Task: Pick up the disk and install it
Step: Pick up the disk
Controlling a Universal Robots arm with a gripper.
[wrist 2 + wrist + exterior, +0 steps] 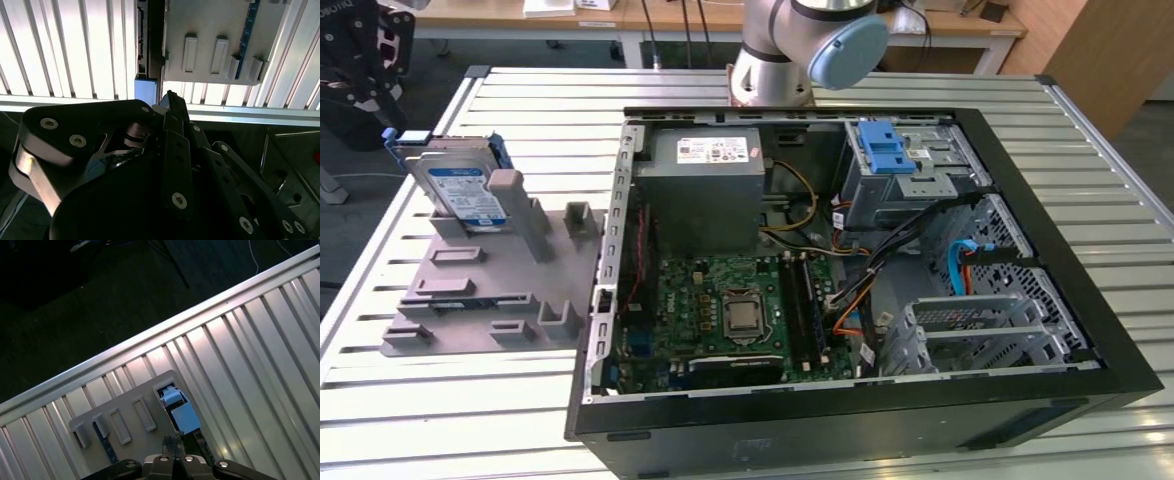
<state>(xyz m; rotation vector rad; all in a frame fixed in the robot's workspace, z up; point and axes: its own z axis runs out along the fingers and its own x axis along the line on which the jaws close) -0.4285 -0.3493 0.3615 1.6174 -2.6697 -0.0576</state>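
Tool (173, 442) fingers together, empty, over the disk (183, 417) standing in grey holder (125, 401)

Ribbed metal table (480, 400) w/ long slats. Directly on it: open PC case (854, 425) lying on its side, centre to exterior view's right; flat grey plastic holder (467, 295) just beside the case, exterior view's left; arm base (767, 85) at far edge
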